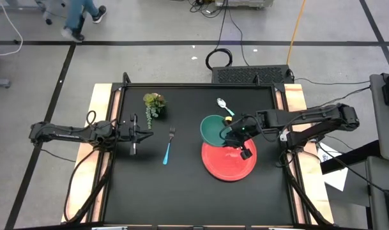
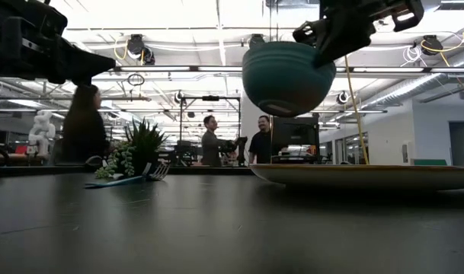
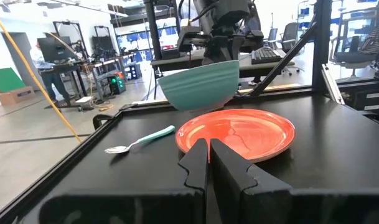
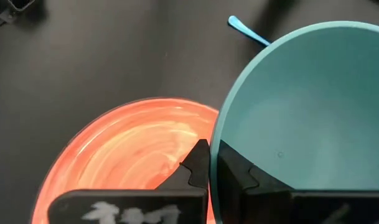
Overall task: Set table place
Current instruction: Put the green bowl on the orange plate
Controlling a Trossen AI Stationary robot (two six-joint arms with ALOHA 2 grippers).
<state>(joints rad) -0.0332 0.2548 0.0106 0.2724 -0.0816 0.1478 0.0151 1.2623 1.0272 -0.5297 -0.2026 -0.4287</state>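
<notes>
My right gripper (image 1: 232, 132) is shut on the teal bowl (image 1: 212, 128) and holds it in the air over the far left edge of the round red plate (image 1: 229, 161). The plate lies flat on the black table (image 1: 181, 191). The teal-handled spoon (image 1: 224, 106) lies beyond the bowl, toward the far edge. The blue-handled fork (image 1: 168, 147) lies left of the plate. My left gripper (image 1: 146, 132) waits shut and level at the table's left side, touching nothing. My right gripper pinches the bowl's rim (image 4: 215, 163), one finger inside the bowl (image 4: 239, 174) and one outside (image 4: 198, 163). The fingers slant down from the table's right side. The bowl (image 2: 289, 76) hangs tilted, lifted clear above the plate (image 2: 369, 175).
A small green plant sprig (image 1: 154, 105) sits at the far left of the table, behind the fork. Bare black tabletop stretches along the near edge. People stand in the room beyond the table (image 2: 235, 141).
</notes>
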